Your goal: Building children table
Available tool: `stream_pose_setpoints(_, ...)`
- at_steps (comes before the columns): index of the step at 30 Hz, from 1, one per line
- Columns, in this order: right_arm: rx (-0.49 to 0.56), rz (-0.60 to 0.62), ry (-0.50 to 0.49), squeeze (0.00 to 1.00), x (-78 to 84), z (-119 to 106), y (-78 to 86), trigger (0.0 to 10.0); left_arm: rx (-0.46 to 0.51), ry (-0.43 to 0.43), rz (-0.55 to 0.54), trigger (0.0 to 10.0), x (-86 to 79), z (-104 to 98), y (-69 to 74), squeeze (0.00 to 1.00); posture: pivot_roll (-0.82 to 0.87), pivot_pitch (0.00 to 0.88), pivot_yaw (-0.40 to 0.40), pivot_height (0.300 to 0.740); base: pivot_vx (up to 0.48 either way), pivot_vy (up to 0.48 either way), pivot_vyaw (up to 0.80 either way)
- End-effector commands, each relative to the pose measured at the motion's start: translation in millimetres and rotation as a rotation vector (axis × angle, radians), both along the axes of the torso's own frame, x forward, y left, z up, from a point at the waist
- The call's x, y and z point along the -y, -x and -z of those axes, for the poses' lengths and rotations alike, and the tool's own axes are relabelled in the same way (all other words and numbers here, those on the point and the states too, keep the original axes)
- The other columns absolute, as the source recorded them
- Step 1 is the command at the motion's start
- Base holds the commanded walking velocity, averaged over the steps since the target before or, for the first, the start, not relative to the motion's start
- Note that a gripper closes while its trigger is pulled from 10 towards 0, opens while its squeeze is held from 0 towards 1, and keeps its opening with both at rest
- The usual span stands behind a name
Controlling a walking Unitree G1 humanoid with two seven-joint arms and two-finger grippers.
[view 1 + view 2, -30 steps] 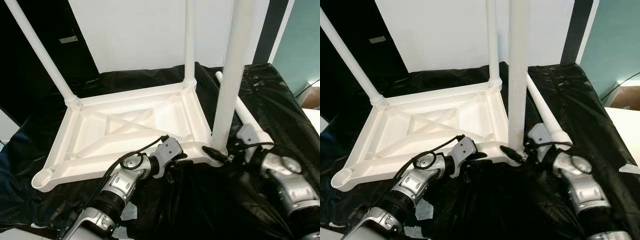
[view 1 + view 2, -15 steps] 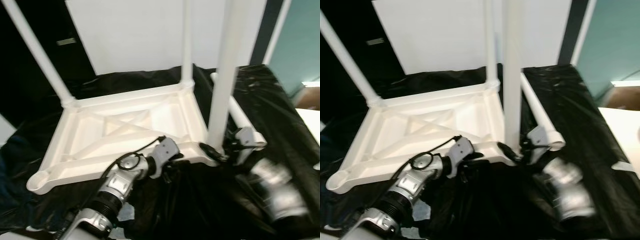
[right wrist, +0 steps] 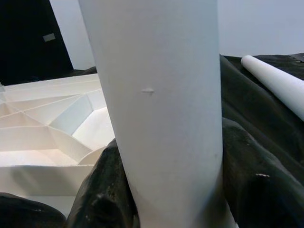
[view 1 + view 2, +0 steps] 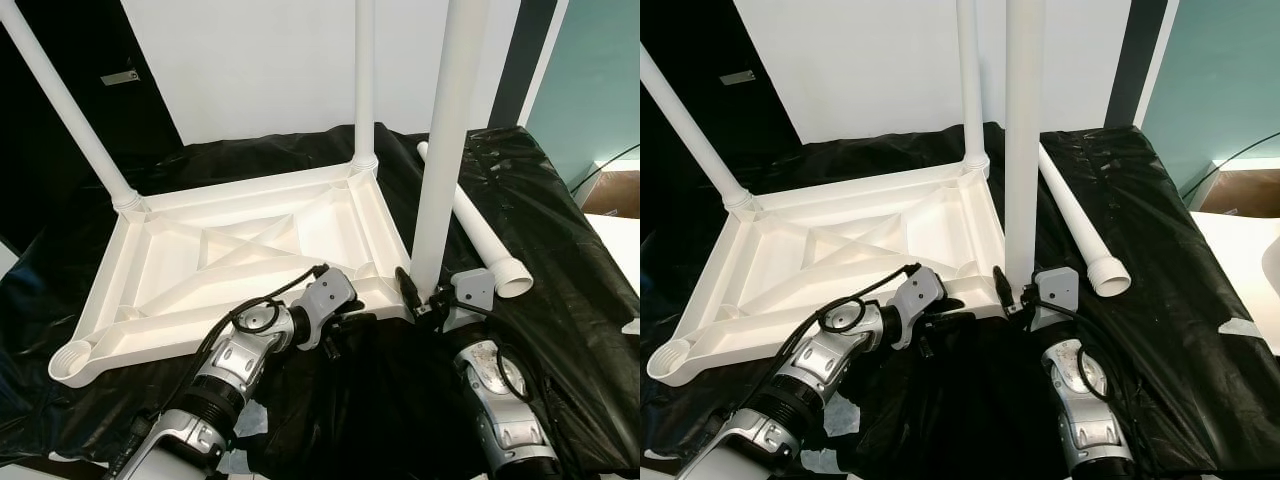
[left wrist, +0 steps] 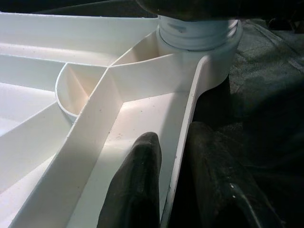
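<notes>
Right gripper [image 3: 166, 190] pinches socketed leg [image 4: 445, 150]; left gripper [image 5: 178, 190] clamps tabletop [image 4: 250, 250] rim.

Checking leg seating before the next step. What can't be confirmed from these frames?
- Near right leg: its seat in the tabletop corner socket is hidden by the right gripper in the eye views and by the leg itself in the right wrist view.
- Tops of all three standing legs: cut off by the top edge of the eye views.
- Empty corner socket: inside too small to judge.
</notes>
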State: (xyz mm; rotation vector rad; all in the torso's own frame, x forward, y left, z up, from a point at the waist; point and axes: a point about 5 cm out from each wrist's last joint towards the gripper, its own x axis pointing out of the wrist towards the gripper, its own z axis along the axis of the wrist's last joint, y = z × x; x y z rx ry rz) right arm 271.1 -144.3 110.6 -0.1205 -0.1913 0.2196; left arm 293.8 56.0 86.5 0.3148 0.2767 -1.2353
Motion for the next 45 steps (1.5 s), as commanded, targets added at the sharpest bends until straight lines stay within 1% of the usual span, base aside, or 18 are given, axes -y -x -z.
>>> stream_pose_setpoints(1, -0.015, 0.026, 0.013, 0.00, 3.7, 0, -6.7, 10.0, -0.156, -0.090, 0.086, 10.0, -0.7, 36, 25.3, 0.00, -0.04, 0.000, 0.077, 0.740, 0.000, 0.000, 0.00)
stream_pose_setpoints(2, -0.043, -0.048, 0.002, 1.00, -0.3, 2, -5.6, 10.0, -0.155, -0.089, 0.085, 10.0, -0.5, 36, 25.2, 0.00, -0.04, 0.000, 0.075, 0.740, 0.000, 0.000, 0.00)
stream_pose_setpoints(6, -0.077, -0.245, 0.014, 1.00, -3.3, 0, -4.5, 10.0, -0.155, -0.089, 0.085, 10.0, -0.2, 36, 25.0, 0.00, -0.04, 0.000, 0.076, 0.740, 0.000, 0.000, 0.00)
stream_pose_setpoints(7, -0.093, -0.293, 0.038, 0.00, 0.2, -1, -6.4, 10.0, -0.155, -0.089, 0.085, 10.0, -0.2, 36, 25.0, 0.00, -0.04, 0.000, 0.076, 0.740, 0.000, 0.000, 0.00)
stream_pose_setpoints(9, -0.093, -0.293, 0.038, 0.00, 0.2, -1, -6.4, 10.0, -0.155, -0.089, 0.085, 10.0, -0.2, 36, 25.0, 0.00, -0.04, 0.000, 0.076, 0.740, 0.000, 0.000, 0.00)
stream_pose_setpoints(15, -0.158, -0.536, 0.178, 0.00, 22.5, -14, -9.3, 10.0, -0.151, -0.090, 0.087, 10.0, -0.1, 36, 24.9, 0.00, -0.05, 0.000, 0.075, 0.740, 0.000, 0.000, 0.00)
stream_pose_setpoints(16, -0.180, -0.585, 0.201, 0.00, 25.2, -14, -7.1, 3.4, -0.151, -0.090, 0.086, 10.0, -0.1, 36, 24.9, 0.00, -0.05, 0.000, 0.075, 0.740, 0.000, 0.000, 0.00)
stream_pose_setpoints(17, -0.201, -0.626, 0.219, 0.00, 27.6, -14, -5.0, 2.4, -0.152, -0.090, 0.086, 10.0, -0.1, 36, 25.0, 0.00, -0.05, 0.000, 0.075, 0.740, 0.000, 0.000, 0.00)
stream_pose_setpoints(19, -0.201, -0.626, 0.219, 0.00, 27.6, -14, -5.0, 2.4, -0.152, -0.090, 0.086, 10.0, -0.1, 36, 25.0, 0.00, -0.05, 0.000, 0.075, 0.740, 0.000, 0.000, 0.00)
stream_pose_setpoints(20, -0.241, -0.691, 0.231, 0.00, 31.5, -14, -1.7, 0.0, -0.152, -0.090, 0.086, 10.0, -0.4, 36, 25.0, 0.00, -0.05, 0.000, 0.075, 0.740, 0.000, 0.000, 0.00)
stream_pose_setpoints(25, -0.388, -0.835, 0.379, 0.00, 43.3, -6, 7.3, 0.0, -0.150, -0.091, 0.086, 10.0, 0.2, 36, 25.0, 0.00, -0.05, 0.000, 0.074, 0.740, 0.000, 0.000, 0.00)
stream_pose_setpoints(33, -0.429, -0.825, 0.327, 0.00, 22.7, 11, 17.7, 0.0, -0.154, -0.087, 0.084, 10.0, 0.6, 37, 26.4, 0.00, -0.05, 0.000, 0.070, 0.740, 0.000, 0.000, 0.00)
stream_pose_setpoints(35, -0.322, -0.665, 0.278, 0.00, 5.1, 17, 14.6, 0.0, -0.156, -0.086, 0.083, 10.0, -0.6, 37, 27.2, 0.00, -0.04, 0.000, 0.071, 0.740, 0.000, 0.000, 0.00)
stream_pose_setpoints(36, -0.322, -0.665, 0.278, 0.00, 5.1, 17, 14.6, 0.0, -0.156, -0.086, 0.083, 10.0, -0.6, 37, 27.2, 0.00, -0.04, 0.000, 0.071, 0.740, 0.000, 0.000, 0.00)
stream_pose_setpoints(38, -0.118, -0.286, 0.157, 0.00, 3.8, 3, -5.6, 0.0, -0.158, -0.086, 0.084, 10.0, -0.2, 37, 28.0, 0.00, -0.03, 0.000, 0.072, 0.740, 0.000, 0.000, 0.00)
stream_pose_setpoints(39, -0.066, -0.179, 0.109, 0.00, 3.8, -3, -11.2, 0.0, -0.159, -0.086, 0.087, 10.0, 0.4, 37, 28.4, 0.00, -0.03, 0.000, 0.075, 0.740, 0.000, 0.000, 0.00)
stream_pose_setpoints(42, -0.046, -0.135, 0.086, 0.00, 3.7, -7, -13.8, 0.0, -0.159, -0.086, 0.088, 10.0, 0.5, 37, 28.6, 0.00, -0.04, 0.000, 0.078, 0.740, 0.000, 0.000, 0.00)
stream_pose_setpoints(45, -0.081, -0.191, 0.104, 0.00, -11.3, 0, -10.5, 0.0, -0.159, -0.090, 0.094, 10.0, 0.5, 37, 29.1, 0.00, -0.03, 0.000, 0.076, 0.740, 0.000, 0.000, 0.00)
